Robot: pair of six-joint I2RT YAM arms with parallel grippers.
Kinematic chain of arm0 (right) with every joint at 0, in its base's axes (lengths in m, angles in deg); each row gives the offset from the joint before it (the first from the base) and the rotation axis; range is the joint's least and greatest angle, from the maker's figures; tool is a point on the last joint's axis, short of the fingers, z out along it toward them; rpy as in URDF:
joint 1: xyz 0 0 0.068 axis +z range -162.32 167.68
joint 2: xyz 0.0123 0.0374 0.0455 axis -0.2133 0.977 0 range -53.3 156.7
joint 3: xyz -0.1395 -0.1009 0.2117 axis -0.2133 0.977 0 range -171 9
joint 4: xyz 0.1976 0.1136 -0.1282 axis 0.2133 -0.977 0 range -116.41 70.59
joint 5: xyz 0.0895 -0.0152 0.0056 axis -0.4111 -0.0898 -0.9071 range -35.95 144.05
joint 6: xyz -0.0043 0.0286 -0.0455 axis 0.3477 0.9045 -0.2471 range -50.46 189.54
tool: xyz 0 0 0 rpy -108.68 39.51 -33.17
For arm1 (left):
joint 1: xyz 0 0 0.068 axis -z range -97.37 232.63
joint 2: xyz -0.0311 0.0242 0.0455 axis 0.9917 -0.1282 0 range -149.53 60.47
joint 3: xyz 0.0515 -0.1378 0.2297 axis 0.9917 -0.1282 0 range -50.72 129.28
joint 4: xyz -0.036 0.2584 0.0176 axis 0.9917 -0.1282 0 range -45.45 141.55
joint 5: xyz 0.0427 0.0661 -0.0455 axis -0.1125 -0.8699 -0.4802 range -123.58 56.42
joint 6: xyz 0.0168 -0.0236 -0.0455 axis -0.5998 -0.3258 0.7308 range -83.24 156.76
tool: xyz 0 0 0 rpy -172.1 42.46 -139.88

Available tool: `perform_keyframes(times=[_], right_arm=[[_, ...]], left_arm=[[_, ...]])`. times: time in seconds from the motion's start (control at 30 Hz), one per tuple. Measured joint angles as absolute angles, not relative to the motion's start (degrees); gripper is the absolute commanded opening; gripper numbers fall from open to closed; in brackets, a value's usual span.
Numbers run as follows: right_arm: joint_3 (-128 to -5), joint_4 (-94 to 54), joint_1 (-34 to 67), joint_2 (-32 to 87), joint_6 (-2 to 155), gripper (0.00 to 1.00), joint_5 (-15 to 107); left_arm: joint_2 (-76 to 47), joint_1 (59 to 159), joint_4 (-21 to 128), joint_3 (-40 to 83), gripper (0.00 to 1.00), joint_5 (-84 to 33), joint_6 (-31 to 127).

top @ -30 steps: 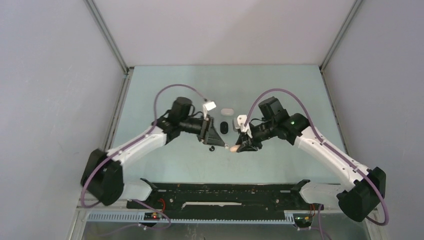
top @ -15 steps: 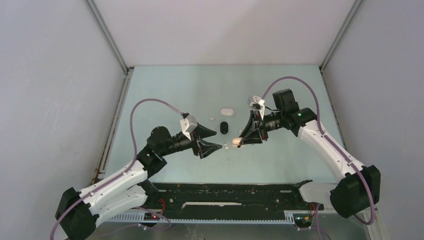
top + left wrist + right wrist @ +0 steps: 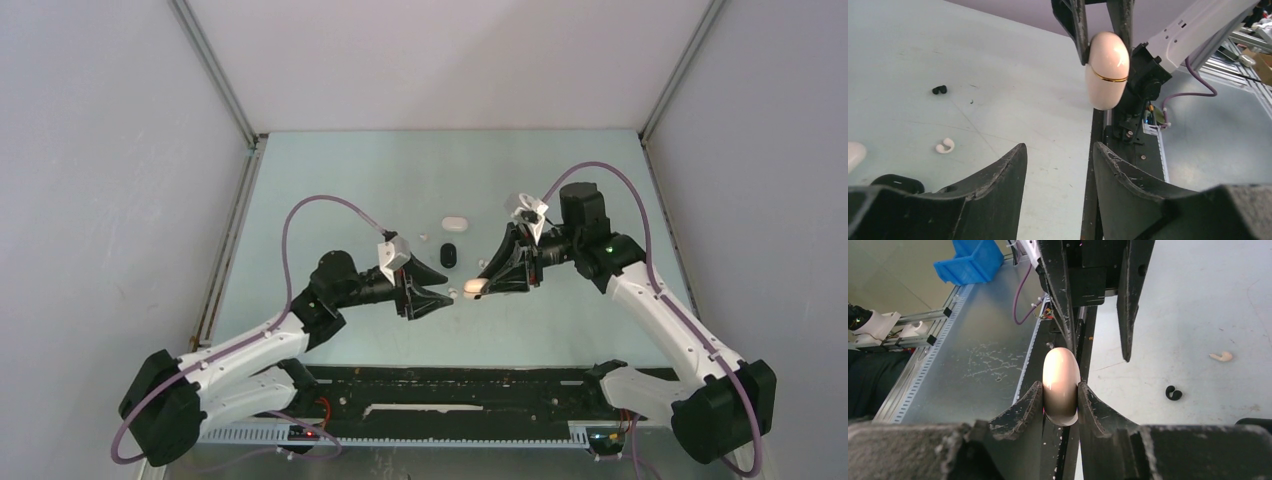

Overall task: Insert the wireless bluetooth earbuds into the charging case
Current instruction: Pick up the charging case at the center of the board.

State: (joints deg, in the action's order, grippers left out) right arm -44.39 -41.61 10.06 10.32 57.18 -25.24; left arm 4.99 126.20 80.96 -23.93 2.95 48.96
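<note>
Above the pale green table (image 3: 350, 180), the right gripper (image 3: 1060, 385) holds a beige charging case (image 3: 1107, 70) clamped by one end, both fingers pressed to its sides; the pebble's long axis runs out along those fingers, its free end aimed at the left gripper (image 3: 1059, 150), whose jaws stand apart with nothing between them; the case hangs straight ahead of that gap, just beyond the fingertips and not touching; a gold seam (image 3: 1109, 78) rings it crosswise and the lid looks closed, so the left arm, the only free one, seems the one to act on the offered end. Counted: three cases, the beige one aloft, a white case (image 3: 455, 223) and a black case (image 3: 449, 254) lying on the table farther back; four loose buds can be made out, one black earbud (image 3: 939, 90) and three pale earbuds (image 3: 945, 146), well apart on the surface and below both grippers; none is in any case yet.
</note>
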Motion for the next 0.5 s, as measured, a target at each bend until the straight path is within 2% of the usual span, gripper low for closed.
perform_keyframes(times=[0.5], right_arm=[[-43.9,-35.0,15.1,12.9,61.3,0.0,-23.3]], left_arm=[[1.9,127.4,81.8,-22.0,0.44,8.2,50.5]])
